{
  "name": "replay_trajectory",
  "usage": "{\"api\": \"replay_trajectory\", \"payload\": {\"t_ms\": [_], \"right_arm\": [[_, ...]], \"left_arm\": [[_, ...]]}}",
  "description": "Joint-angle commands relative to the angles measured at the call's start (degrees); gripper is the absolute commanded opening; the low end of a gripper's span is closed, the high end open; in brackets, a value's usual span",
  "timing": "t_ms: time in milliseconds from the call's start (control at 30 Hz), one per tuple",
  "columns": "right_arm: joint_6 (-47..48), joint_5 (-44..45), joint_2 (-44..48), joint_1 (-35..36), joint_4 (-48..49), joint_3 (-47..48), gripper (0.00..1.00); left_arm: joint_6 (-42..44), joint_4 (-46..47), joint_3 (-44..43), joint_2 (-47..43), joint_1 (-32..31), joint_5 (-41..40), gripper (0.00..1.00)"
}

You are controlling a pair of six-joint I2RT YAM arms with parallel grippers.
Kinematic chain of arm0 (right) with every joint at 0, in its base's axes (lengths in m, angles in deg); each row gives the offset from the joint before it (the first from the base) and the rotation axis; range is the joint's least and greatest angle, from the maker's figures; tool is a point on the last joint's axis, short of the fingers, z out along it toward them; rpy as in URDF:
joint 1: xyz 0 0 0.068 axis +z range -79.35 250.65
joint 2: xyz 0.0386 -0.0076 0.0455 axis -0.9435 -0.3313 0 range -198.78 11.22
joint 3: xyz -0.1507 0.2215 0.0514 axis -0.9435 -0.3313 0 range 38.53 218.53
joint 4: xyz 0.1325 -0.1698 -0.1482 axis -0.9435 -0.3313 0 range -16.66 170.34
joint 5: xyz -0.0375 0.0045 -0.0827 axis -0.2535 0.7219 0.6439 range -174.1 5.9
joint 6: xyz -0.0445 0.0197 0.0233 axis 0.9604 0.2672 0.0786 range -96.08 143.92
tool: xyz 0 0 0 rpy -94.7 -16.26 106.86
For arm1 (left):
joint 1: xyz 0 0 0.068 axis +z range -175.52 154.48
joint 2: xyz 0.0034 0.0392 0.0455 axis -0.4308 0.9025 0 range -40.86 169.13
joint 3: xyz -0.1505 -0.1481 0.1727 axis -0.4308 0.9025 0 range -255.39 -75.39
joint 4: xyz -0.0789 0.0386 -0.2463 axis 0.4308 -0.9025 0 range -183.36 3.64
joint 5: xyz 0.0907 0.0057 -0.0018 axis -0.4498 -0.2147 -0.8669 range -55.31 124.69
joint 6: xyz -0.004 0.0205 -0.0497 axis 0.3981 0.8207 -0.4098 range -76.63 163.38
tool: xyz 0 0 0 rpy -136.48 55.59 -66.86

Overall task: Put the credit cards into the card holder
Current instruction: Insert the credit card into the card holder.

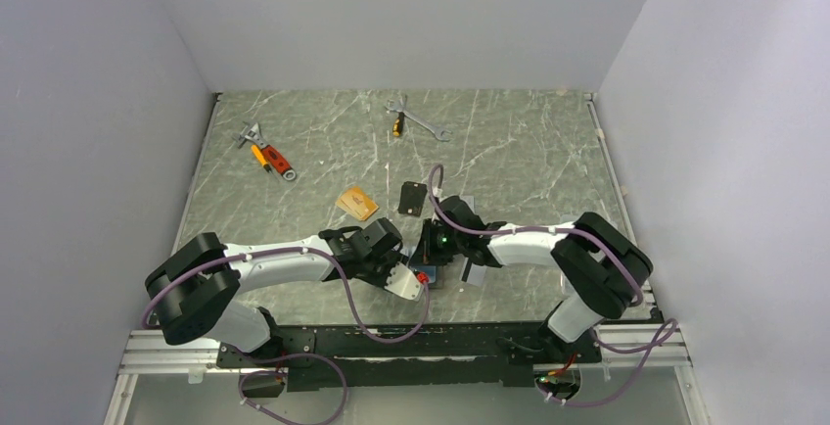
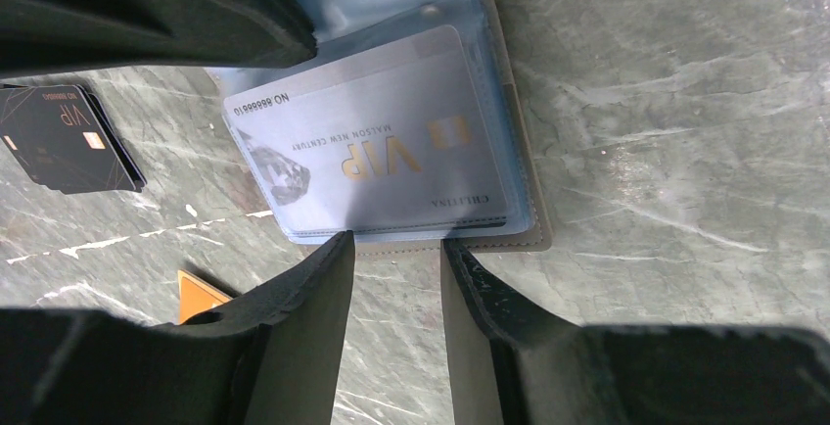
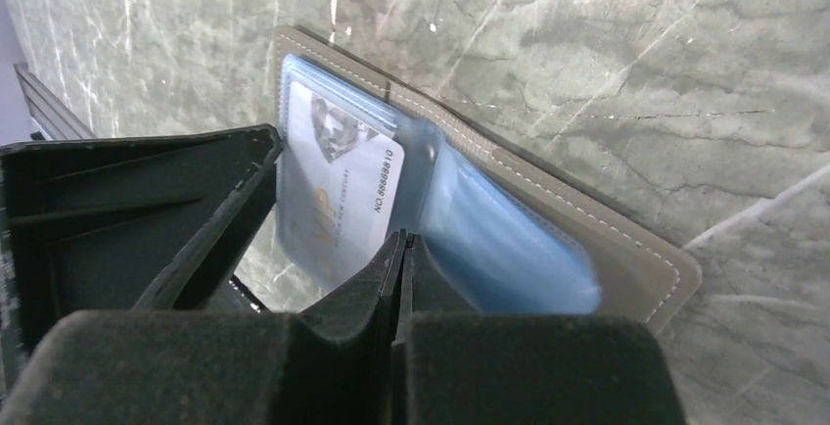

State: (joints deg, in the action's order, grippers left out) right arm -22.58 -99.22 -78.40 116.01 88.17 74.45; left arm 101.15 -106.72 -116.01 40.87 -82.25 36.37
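Note:
The card holder [image 2: 509, 165] lies open on the table, taupe outside and light blue inside. The silver-grey card [image 2: 382, 151], marked VIP, sits in its clear pocket, and also shows in the right wrist view [image 3: 338, 200]. My left gripper [image 2: 396, 249] is open and empty, with its tips at the holder's near edge. My right gripper [image 3: 401, 241] is shut at the edge of a raised blue inner leaf [image 3: 509, 249] of the holder [image 3: 587, 224]. The black card [image 2: 64, 136] and the orange card [image 2: 201, 293] lie on the table beside it, as the top view shows for the black card [image 1: 413, 198] and the orange card [image 1: 356, 202]. I see a white card beside my right gripper in the top view.
Both grippers meet near the table's front middle, the left gripper [image 1: 406, 273] and the right gripper [image 1: 436, 244] close together. A wrench with a red and orange tool [image 1: 266, 154] lies at the back left. Another wrench [image 1: 416, 119] lies at the back middle.

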Motion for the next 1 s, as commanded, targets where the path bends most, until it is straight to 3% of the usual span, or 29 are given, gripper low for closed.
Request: {"api": "replay_trajectory", "payload": {"t_ms": [0, 367, 400, 467, 500, 533, 700, 800, 867, 900, 967], "right_arm": [[-0.57, -0.76, -2.47, 0.5, 4.03, 1.48, 0.0], [-2.44, 1.08, -2.01, 3.36, 2.81, 2.08, 0.0], [-2.26, 1.64, -1.37, 3.33, 1.7, 1.81, 0.0], [-2.13, 3.15, 0.68, 3.23, -1.37, 1.24, 0.0], [-1.92, 3.81, 2.43, 2.88, -2.92, 0.85, 0.0], [-1.83, 4.27, 3.84, 2.44, -4.16, 0.36, 0.01], [-0.79, 6.24, 10.53, 0.66, -9.33, 0.45, 0.24], [0.64, 8.24, 13.58, 0.16, -13.02, 3.1, 0.44], [2.18, 9.79, 15.11, -0.3, -16.15, 5.91, 0.61], [3.09, 10.58, 15.7, -0.81, -17.83, 8.2, 0.76], [4.48, 10.33, 17.72, -3.47, -19.97, 11.06, 0.95]], "left_arm": [[0.49, 1.27, -1.03, -0.4, -0.39, 1.59, 0.43], [-0.15, 1.24, -2.11, 0.47, -0.58, 1.85, 0.46], [-0.24, 1.01, -2.25, 0.33, -0.58, 1.83, 0.5], [-0.15, 0.5, -2.48, -0.23, -0.54, 1.71, 0.75], [-0.28, 0.19, -2.65, -0.63, -0.42, 1.49, 0.82], [-0.44, -0.3, -2.95, -1.13, -0.07, 1.5, 0.97], [-2.75, -5.21, -6.28, -4.68, 2.22, 1.89, 0.99], [-4.37, -10.14, -10.13, -7.52, 4.22, 1.32, 0.99], [-4.96, -13.35, -12.88, -9.38, 5.83, -0.31, 0.99], [-5.35, -15.42, -14.39, -10.62, 6.82, -0.84, 0.99], [-5.74, -19.26, -18.22, -12.79, 9.65, -0.3, 0.99]]}}
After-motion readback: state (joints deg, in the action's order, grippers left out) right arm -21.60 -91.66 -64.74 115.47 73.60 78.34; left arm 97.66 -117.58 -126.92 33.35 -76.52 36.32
